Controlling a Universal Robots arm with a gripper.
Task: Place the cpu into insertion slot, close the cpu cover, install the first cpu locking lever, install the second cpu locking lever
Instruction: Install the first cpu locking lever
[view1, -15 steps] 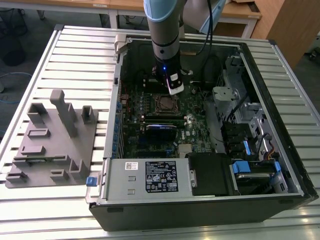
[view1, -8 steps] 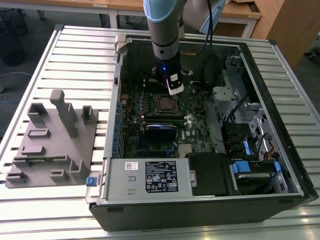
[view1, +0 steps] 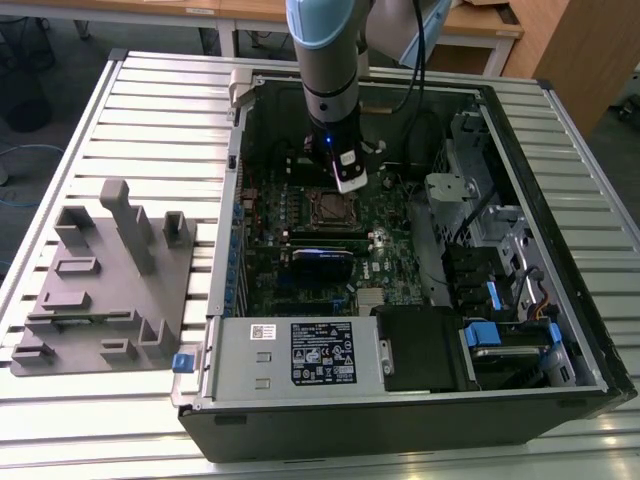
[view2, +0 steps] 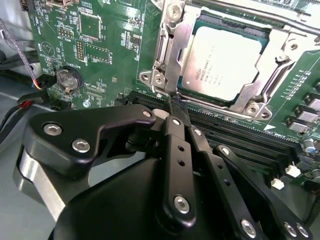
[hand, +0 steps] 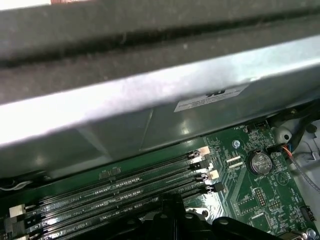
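The cpu (view2: 227, 60), a square chip with a dull silver top, lies flat in its socket (view1: 330, 207) on the green motherboard. The cpu cover (view2: 175, 52), a silvery frame plate, lies down around it. A thin metal lever rod (view2: 260, 14) runs along one side of the socket. My gripper (view2: 172, 102) is shut, its black fingertips (view2: 176, 114) pressed together at the socket's corner beside the memory slots. In the exterior view the gripper (view1: 348, 183) hangs inside the open computer case just above the socket. I cannot tell whether the tips touch a lever.
Memory slots (hand: 125, 185) and a coin battery (hand: 260, 161) lie close to the gripper. The silver power-supply box (view1: 300, 352) sits at the case's near side, drive cages (view1: 490, 260) at the exterior view's right. A grey fixture tray (view1: 100, 280) rests on the slatted table at the left.
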